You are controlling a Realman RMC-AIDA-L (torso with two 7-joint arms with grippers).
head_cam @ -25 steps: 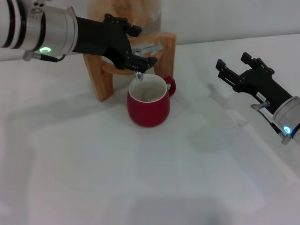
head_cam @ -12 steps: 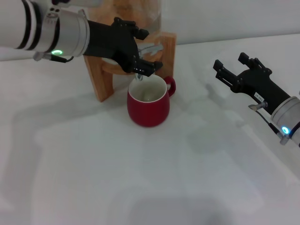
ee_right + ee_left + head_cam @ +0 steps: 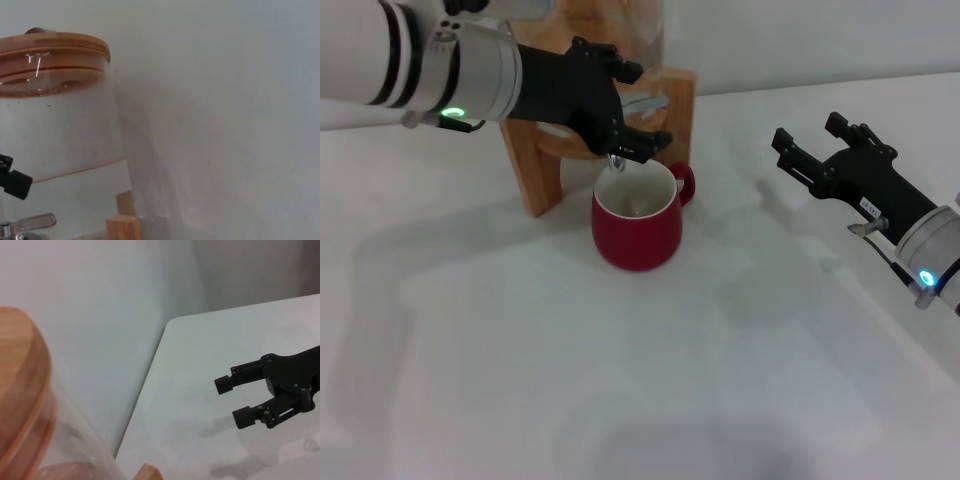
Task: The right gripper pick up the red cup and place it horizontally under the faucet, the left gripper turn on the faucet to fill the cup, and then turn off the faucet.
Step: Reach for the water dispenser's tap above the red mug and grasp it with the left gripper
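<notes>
Left hand (image 3: 630, 125) at the faucet (image 3: 642, 103), black fingers spread to either side of the flat chrome lever, not visibly pinching it; whether a pad actually touches the lever cannot be told from the head view. Lever running roughly level, pointing away from the glass dispenser (image 3: 590, 25) toward the robot's right, so lying lengthwise between the fingers rather than across them. Spout (image 3: 616, 163) just below the hand, hanging straight over the open mouth of the red cup (image 3: 637, 222).

Red cup upright on the tabletop (image 3: 620, 380), just in front of the wooden stand (image 3: 535, 165), loop handle turned toward the right arm. Something pale visible on the white inside; fill level impossible to judge.

Right hand (image 3: 808, 152) well apart from the cup, hovering over the tabletop on the robot's right, fingers spread and holding nothing; seen also from the left wrist view (image 3: 242, 399), jaws parted.

Probably the faucet step in hand. Left hand clearly the nearer one. Next move turning on the lever's swing about its pivot at the tap body.
</notes>
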